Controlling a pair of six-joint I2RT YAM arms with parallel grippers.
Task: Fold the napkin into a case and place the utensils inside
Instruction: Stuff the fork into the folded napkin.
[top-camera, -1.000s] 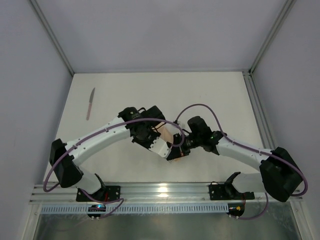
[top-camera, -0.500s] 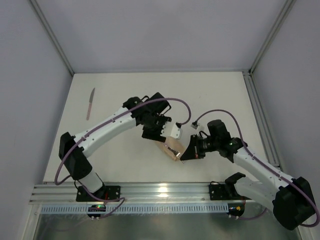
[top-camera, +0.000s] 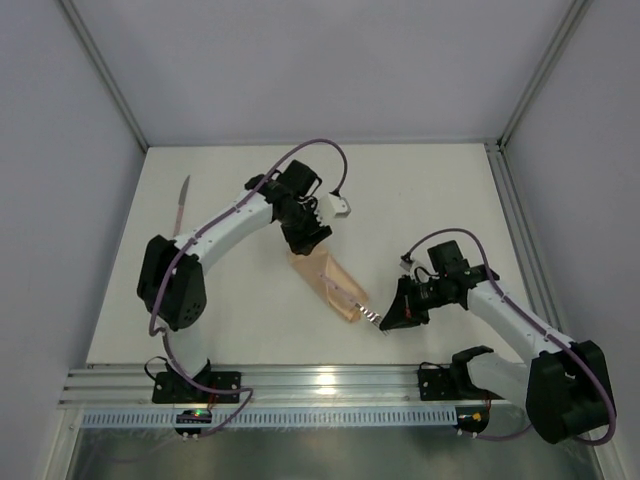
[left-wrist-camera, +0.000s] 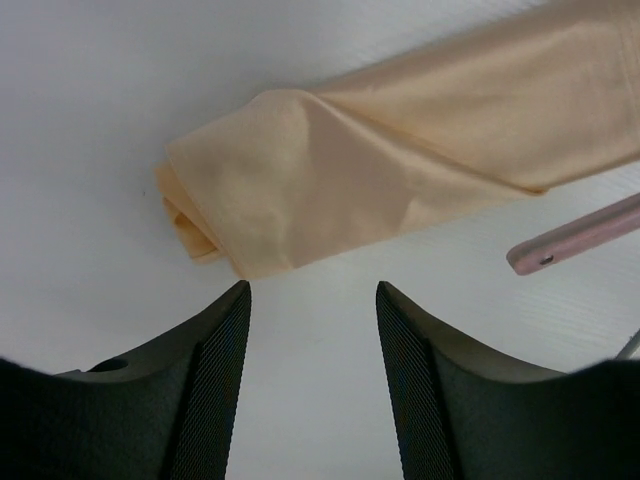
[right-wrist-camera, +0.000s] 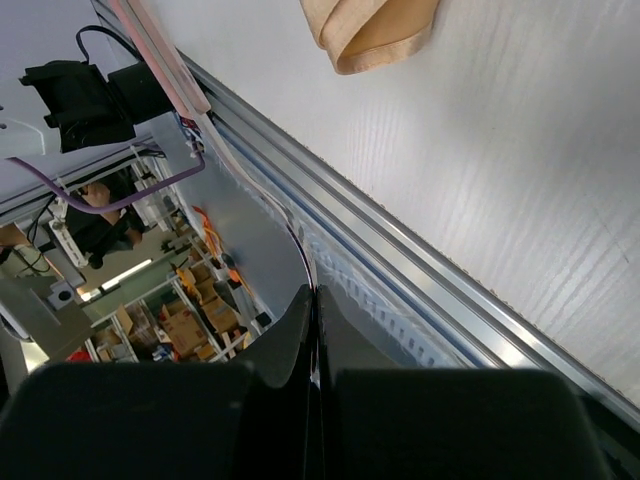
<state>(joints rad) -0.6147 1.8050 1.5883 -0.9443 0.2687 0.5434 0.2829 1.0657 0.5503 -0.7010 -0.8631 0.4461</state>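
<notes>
Our left hand (left-wrist-camera: 312, 290) hangs open and empty at the far end of the case (left-wrist-camera: 330, 190); our right hand (top-camera: 385, 322) is pinched shut. The case lies folded mid-desk (top-camera: 450, 200), a pink handle (left-wrist-camera: 580, 233) held over it. We judge packing unfinished, since the knife (top-camera: 181, 205) lies well apart.

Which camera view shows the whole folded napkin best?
The top external view: there the folded napkin shows whole, end to end, though small. The left wrist view shows one folded end large, cut off at the frame's right edge. The right wrist view catches only a tip at its top edge.
</notes>
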